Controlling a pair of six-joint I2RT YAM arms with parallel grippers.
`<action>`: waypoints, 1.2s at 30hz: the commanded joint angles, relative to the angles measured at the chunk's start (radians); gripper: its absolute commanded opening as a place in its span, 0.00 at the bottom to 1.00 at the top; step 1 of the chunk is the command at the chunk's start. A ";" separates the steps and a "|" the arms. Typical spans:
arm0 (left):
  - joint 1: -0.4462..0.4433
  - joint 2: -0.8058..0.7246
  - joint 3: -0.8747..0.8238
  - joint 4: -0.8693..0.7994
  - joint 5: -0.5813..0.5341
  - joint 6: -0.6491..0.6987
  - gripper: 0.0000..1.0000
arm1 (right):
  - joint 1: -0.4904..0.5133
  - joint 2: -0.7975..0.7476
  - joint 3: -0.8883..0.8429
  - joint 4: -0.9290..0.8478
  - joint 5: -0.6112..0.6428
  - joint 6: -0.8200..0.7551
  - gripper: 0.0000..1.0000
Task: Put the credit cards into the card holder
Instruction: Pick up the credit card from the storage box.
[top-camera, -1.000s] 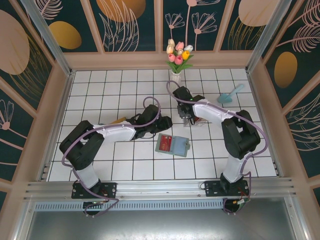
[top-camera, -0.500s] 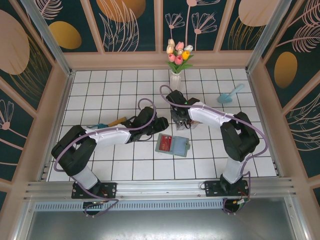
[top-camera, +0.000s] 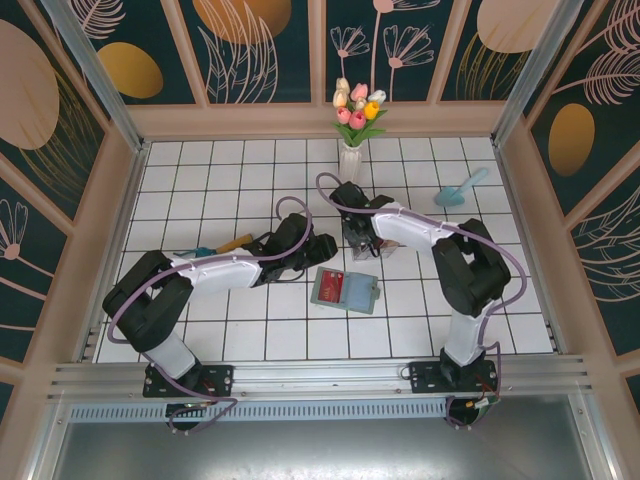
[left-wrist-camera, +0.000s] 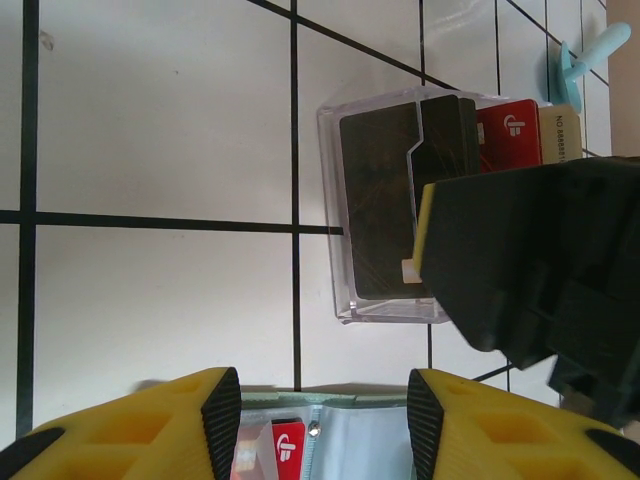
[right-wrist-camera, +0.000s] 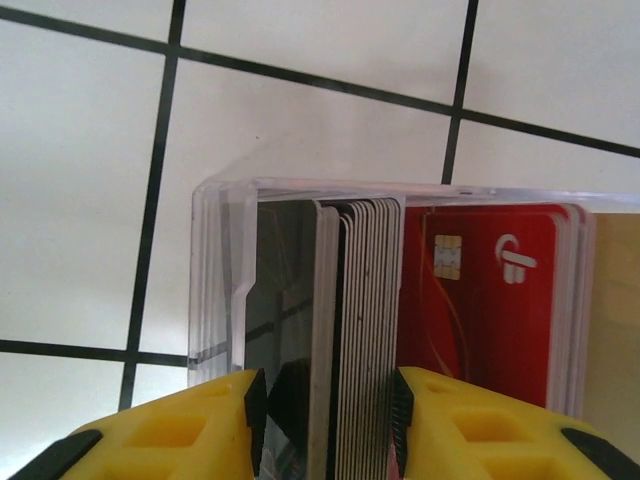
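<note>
R gripper (right-wrist-camera: 325, 425) sits narrow astride edge-on dark credit cards (right-wrist-camera: 365, 300) in 1 clear box (right-wrist-camera: 215, 280); can't tell if pinched. L gripper (left-wrist-camera: 325, 425) wide, empty, over edge of 1 card holder (top-camera: 362, 294), just beside box. Holder shows 1 red card (left-wrist-camera: 288, 447). Boxed pack too tight to count; R gripper body hides its right part in left wrist view.

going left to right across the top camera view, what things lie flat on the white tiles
tan-handled tool → card holder → teal scoop
</note>
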 joint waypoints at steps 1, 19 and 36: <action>-0.004 -0.016 -0.009 0.014 -0.008 -0.008 0.50 | 0.003 0.043 0.031 -0.040 0.049 -0.015 0.41; -0.004 -0.008 -0.002 0.009 -0.007 -0.008 0.50 | 0.018 -0.017 0.055 -0.076 0.182 -0.015 0.33; -0.005 -0.004 -0.002 0.009 -0.003 -0.008 0.50 | 0.018 -0.057 0.063 -0.090 0.169 0.000 0.15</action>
